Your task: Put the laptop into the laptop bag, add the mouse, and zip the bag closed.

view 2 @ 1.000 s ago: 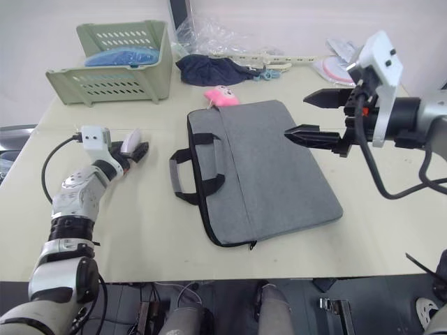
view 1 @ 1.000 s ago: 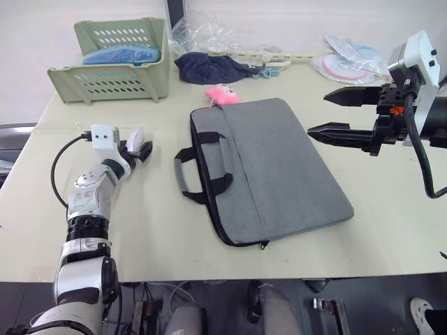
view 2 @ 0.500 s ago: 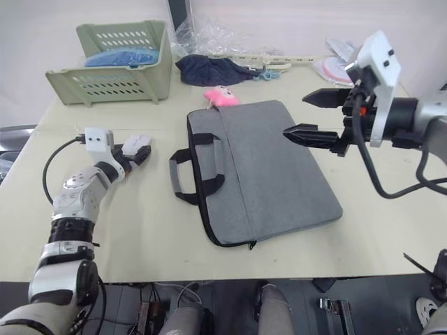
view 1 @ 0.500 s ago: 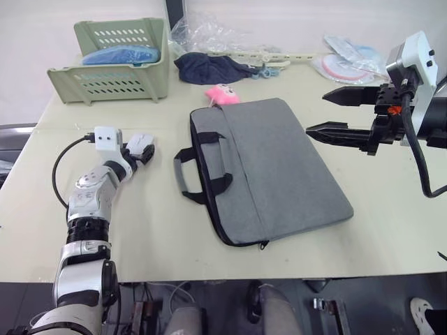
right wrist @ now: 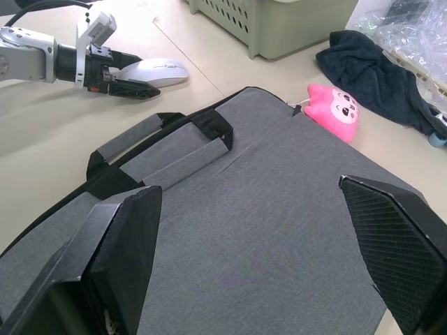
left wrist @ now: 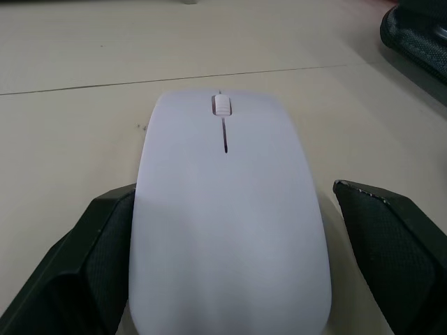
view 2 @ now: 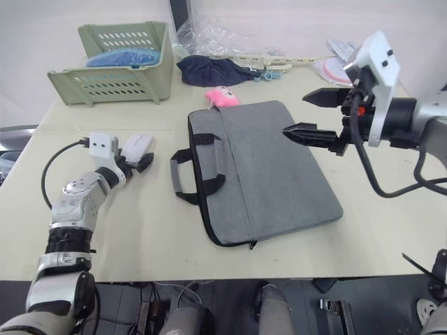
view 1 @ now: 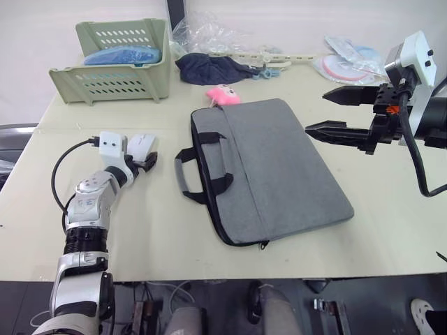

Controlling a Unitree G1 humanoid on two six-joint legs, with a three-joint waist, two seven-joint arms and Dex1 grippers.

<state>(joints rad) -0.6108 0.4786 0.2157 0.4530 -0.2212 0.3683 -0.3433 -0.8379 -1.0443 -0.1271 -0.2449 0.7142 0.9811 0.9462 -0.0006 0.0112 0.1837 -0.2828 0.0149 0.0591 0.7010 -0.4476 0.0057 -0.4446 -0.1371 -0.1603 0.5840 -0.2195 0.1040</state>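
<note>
1. The white mouse (left wrist: 227, 216) lies on the beige table (view 1: 160, 230), to the left of the grey laptop bag (view 1: 279, 167) and apart from it. Its long axis runs straight away from the left gripper (view 1: 143, 159), scroll wheel at the far end.
2. The left gripper has its fingers spread a little wider than the mouse. One finger touches the mouse's side; a sliver of table shows between the other finger and the mouse. It brackets the mouse without gripping it.
3. The left arm is by far the nearer to the mouse. The right gripper (view 2: 318, 115) hovers over the bag's far right edge, fingers wide apart, holding nothing.
4. The bag lies flat, its black handles (view 1: 202, 171) turned toward the mouse. The laptop cannot be seen; whether it is inside cannot be told.
5. A pale green basket (view 1: 119, 59) at the table's far left corner holds something blue. A pink plush toy (view 1: 222, 93) touches the bag's far edge
</note>
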